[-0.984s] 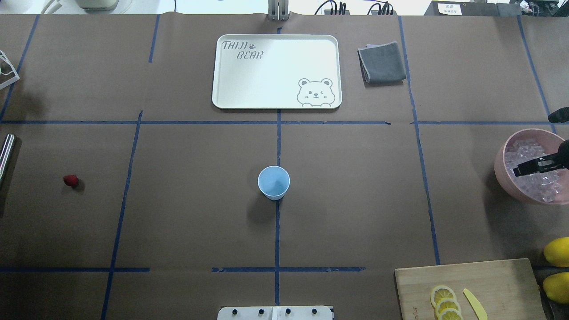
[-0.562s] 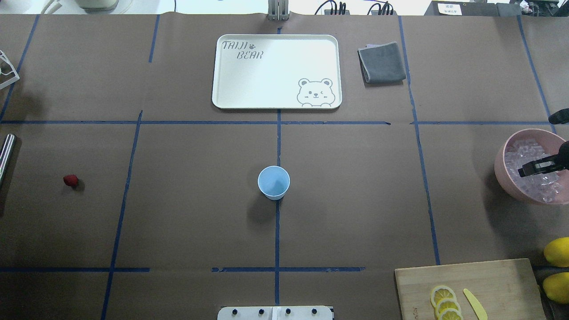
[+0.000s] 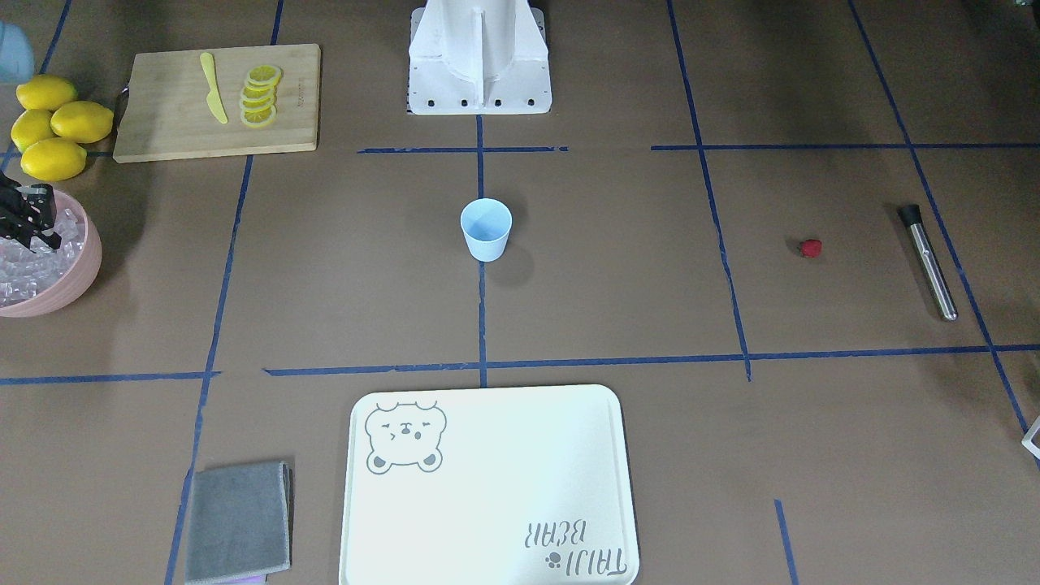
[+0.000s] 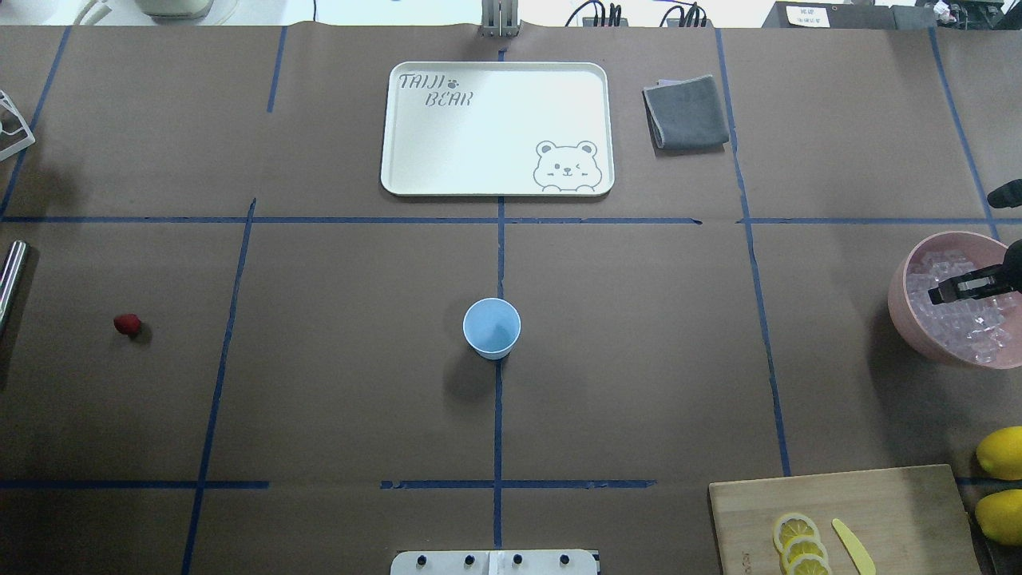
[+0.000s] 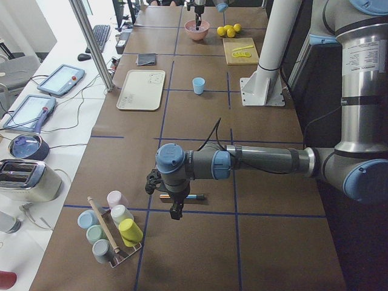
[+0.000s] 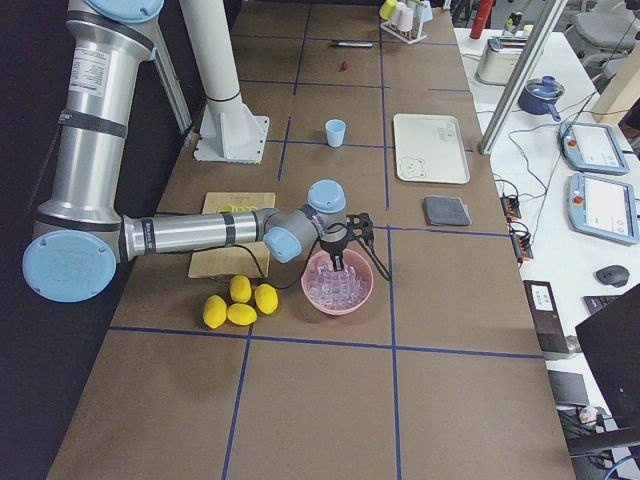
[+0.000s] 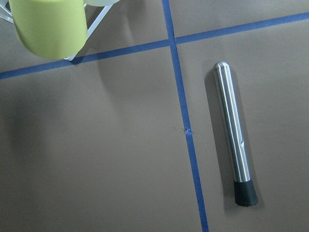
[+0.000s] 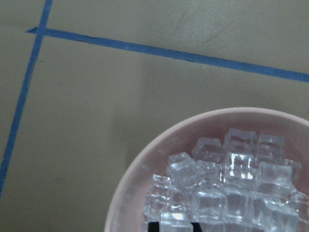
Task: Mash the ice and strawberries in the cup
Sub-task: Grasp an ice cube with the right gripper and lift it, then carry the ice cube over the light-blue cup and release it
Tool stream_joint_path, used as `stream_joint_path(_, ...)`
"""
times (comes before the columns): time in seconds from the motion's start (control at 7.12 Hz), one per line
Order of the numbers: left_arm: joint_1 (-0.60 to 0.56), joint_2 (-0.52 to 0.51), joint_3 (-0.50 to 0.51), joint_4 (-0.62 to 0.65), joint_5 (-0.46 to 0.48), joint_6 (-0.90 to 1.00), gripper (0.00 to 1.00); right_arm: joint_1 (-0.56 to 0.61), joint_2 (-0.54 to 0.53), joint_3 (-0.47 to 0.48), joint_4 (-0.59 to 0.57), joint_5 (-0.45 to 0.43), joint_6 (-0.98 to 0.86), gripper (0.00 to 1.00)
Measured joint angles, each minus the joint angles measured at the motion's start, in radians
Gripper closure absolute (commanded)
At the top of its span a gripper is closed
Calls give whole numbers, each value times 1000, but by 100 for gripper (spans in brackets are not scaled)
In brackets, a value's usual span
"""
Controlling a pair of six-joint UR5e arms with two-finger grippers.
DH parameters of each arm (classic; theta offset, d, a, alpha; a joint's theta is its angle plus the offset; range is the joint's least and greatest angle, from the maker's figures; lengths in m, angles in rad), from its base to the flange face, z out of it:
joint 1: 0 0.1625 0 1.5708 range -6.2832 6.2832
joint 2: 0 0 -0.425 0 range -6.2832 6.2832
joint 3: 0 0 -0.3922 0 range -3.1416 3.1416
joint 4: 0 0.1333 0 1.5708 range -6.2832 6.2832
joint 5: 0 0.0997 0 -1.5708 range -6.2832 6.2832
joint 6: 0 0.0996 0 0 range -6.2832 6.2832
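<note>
Hovering over the pink bowl [image 4: 897, 315] at the table's [image 4: 639, 359] right edge: right pincer [image 4: 938, 292], most likely pinching ice.
Left pincer [image 5: 176, 212] near left edge, can't tell spread or pinching. Cup [image 4: 492, 327] at table centre, strawberry [image 4: 127, 323] toward left edge, ice [image 4: 970, 327] in bowl.

I see left arm [image 5: 267, 160], right arm [image 6: 190, 230]: round silver tubes, grey joints, light blue round caps. White sticker with small black print on each upper tube. Thin black cable runs along left arm. Both black: left gripper [image 5: 176, 212], right gripper [image 6: 338, 262]. My robot's base [image 3: 479, 57]: white post, row of black screws.
</note>
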Motion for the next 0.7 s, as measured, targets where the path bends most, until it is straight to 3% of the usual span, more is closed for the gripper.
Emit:
stream_joint_path(0.14, 0, 0, -2, 0, 0, 0, 0, 7, 31, 47, -64, 1, 2, 95)
stream_joint_path(0.42, 0, 0, -9, 2, 0, -1, 0, -23, 189, 107, -244, -1, 38, 95)
stream_joint_path(0.7, 0, 0, -14, 2, -1, -1, 0, -152, 382, 107, -355, -42, 173, 95)
